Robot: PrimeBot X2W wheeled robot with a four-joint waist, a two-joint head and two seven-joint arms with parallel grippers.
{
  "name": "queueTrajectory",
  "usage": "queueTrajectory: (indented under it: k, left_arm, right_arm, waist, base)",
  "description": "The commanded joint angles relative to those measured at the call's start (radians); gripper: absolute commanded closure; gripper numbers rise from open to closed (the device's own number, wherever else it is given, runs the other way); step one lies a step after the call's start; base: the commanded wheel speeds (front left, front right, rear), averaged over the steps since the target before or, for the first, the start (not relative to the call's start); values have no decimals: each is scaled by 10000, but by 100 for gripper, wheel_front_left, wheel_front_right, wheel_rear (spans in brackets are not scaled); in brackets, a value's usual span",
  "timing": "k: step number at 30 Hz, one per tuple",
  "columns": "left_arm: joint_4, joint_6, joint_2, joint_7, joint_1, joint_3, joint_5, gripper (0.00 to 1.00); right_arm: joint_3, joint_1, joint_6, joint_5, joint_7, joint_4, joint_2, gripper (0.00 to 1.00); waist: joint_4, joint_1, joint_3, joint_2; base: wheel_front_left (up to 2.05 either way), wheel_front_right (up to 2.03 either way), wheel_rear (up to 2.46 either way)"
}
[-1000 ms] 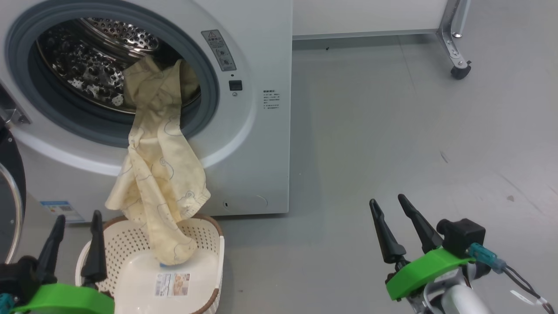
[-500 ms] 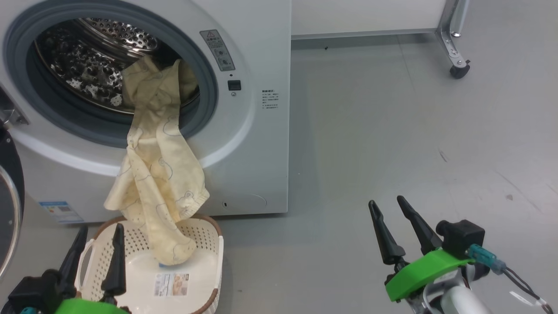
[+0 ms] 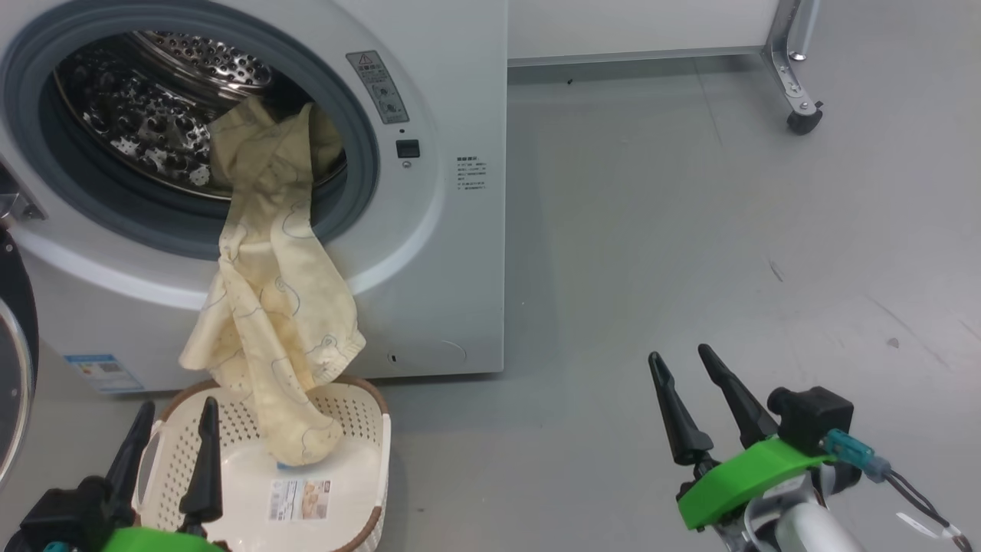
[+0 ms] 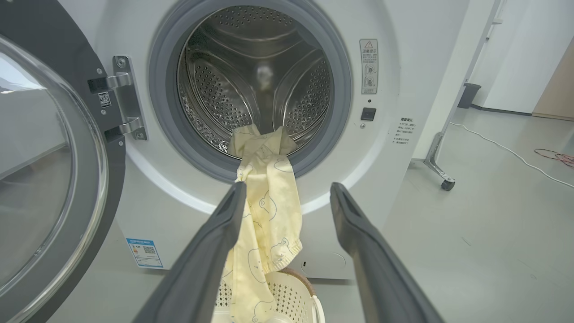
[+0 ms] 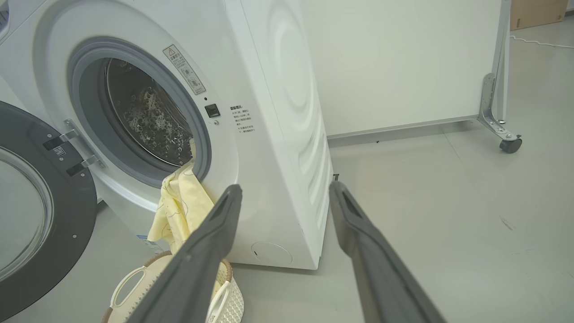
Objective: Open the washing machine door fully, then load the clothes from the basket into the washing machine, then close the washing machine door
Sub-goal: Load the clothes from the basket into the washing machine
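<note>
Clothes [image 3: 268, 307] hang from the washing machine [image 3: 460, 291] drum into the basket [image 3: 356, 414] at seven o'clock in the head view. The left gripper [image 3: 177, 405] at eight and the right gripper [image 3: 678, 353] at four are both spread wide and empty. Left wrist view: washing machine door [image 4: 40, 170] stands open at nine. Right wrist view: door at eight, basket at seven.
</note>
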Motion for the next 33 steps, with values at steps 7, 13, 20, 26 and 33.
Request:
queueTrajectory:
  k: [7, 13, 20, 26, 33]
  left_arm:
    - [-132, -185, -1, -57, -446, 631, 213, 0]
    - [-94, -297, -144, -57, -434, 767, 320, 0]
    - [69, -414, -276, -57, -452, 847, 361, 0]
    - [387, -554, -298, -57, -720, 879, 270, 0]
    - [771, -898, -231, -57, -1638, 952, 101, 0]
  right_arm:
    - [211, -309, 2, 61, -95, -342, 19, 0]
    - [209, -307, 2, 22, -95, -337, 19, 0]
    - [225, -355, 2, -13, -95, -339, 19, 0]
    - [233, -516, 2, -114, -95, -477, 19, 0]
    - [197, -879, 2, -366, -95, -741, 19, 0]
  waist:
    - [8, 0, 28, 0]
    - [12, 0, 58, 0]
    - [-28, 0, 170, 0]
    - [-90, 0, 738, 0]
    - [-158, 0, 2113, 0]
  base:
    - [0, 0, 0]
    - [0, 0, 0]
    - [0, 0, 0]
    - [0, 0, 0]
    - [0, 0, 0]
